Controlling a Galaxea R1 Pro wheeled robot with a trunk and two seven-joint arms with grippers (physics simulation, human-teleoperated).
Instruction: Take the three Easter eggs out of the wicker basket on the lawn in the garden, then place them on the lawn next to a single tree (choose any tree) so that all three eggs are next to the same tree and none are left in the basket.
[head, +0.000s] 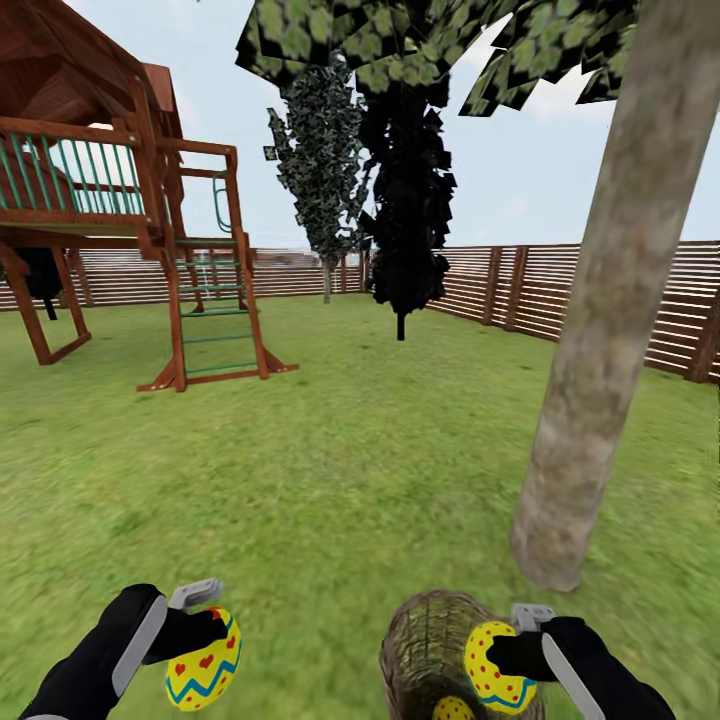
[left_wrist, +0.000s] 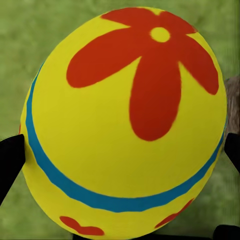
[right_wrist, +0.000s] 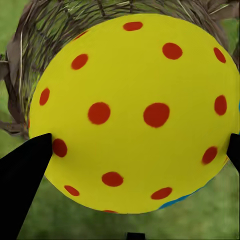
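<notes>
I am gripping a yellow heart-and-zigzag egg (head: 203, 672) in my left claw (head: 205, 625) and a yellow red-dotted egg (head: 497, 668) in my right claw (head: 512, 655) above the brown woven wicker basket (head: 425, 645). I am aiming both low onto the mottled green lawn (head: 380, 470) beside the thick pale grey-brown trunk (head: 590, 400) at two o'clock, still gripping both.

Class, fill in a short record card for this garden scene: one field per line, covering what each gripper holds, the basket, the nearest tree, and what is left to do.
left gripper: shut on flower egg
right gripper: shut on dotted egg, above wicker basket
basket contents: third egg inside
nearest tree: trunk beside basket
lawn: no eggs on it yet
remaining: all three eggs to place
</notes>
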